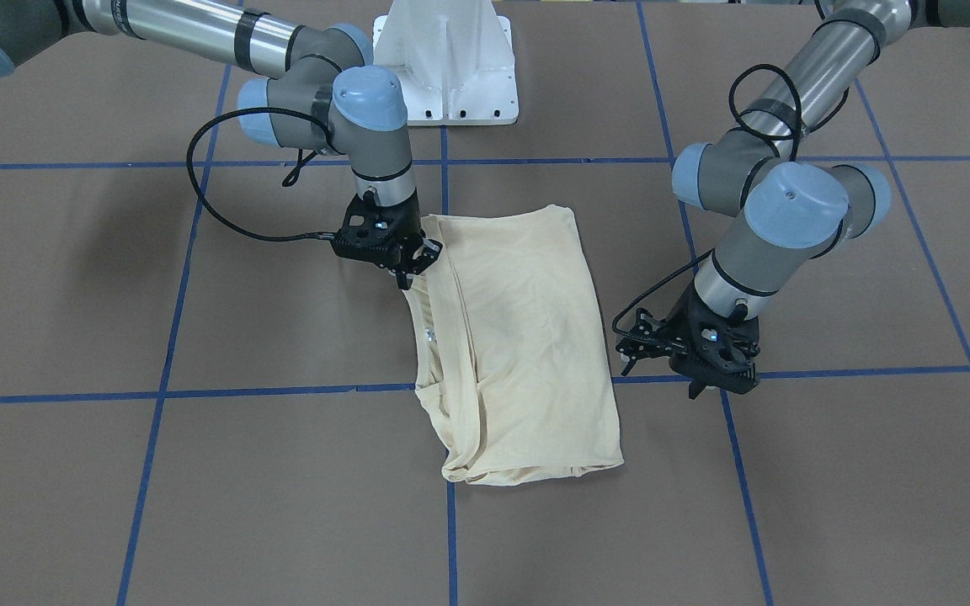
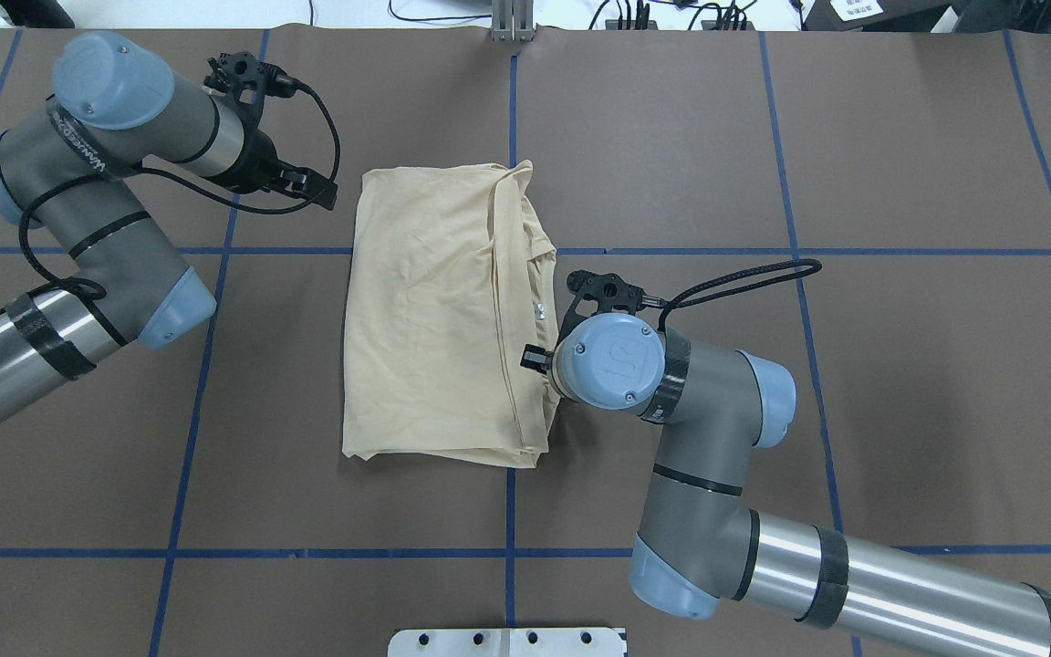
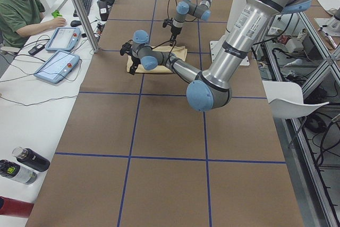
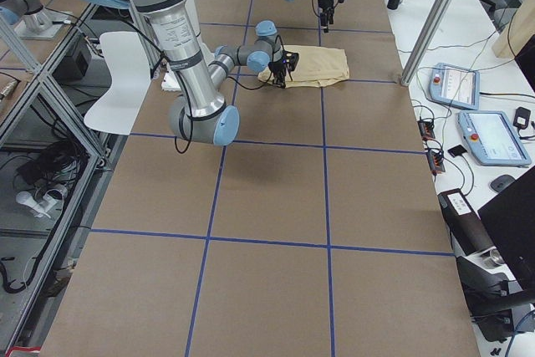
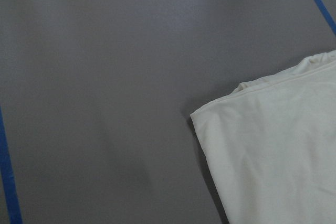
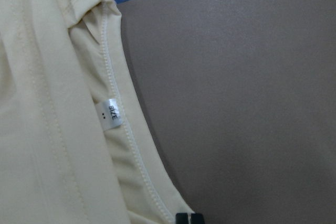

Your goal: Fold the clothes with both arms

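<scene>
The cream-yellow T-shirt (image 1: 527, 337) lies folded into a rough rectangle mid-table, plain side up, print hidden. It also shows in the overhead view (image 2: 425, 310) and both wrist views (image 5: 278, 156) (image 6: 42, 103). Its white neck label (image 6: 112, 113) sits in the open neckline along one long edge. My right gripper (image 1: 412, 273) is low at that edge, and its fingertips (image 6: 189, 217) are shut where the hem runs into them. My left gripper (image 1: 708, 383) hovers off the opposite side near the far corner (image 2: 317, 190), apart from the cloth. No fingers show in its wrist view; it looks open and empty.
The brown table carries a grid of blue tape lines (image 1: 451, 539). The white pedestal base (image 1: 447, 63) stands behind the shirt. In the exterior left view an operator (image 3: 18, 9), teach pendants (image 3: 57, 65) and bottles (image 3: 21, 166) are on a side bench.
</scene>
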`<act>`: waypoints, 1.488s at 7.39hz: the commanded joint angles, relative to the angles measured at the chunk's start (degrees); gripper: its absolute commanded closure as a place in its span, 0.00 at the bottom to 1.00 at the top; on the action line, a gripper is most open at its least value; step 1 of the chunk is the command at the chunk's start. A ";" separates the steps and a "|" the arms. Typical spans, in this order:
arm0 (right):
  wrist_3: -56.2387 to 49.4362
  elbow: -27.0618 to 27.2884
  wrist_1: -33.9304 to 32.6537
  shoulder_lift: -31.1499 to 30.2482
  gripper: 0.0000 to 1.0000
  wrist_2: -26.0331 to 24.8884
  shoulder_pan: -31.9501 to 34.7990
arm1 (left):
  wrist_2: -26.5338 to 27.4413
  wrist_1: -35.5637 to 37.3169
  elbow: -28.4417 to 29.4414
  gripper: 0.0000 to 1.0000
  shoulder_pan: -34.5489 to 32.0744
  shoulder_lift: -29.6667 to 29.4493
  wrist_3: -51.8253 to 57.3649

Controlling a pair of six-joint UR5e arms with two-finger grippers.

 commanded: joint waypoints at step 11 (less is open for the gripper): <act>-24.27 -27.43 -21.47 28.53 0.00 5.68 7.39 | -0.18 -0.10 -0.27 0.00 0.10 0.00 -0.02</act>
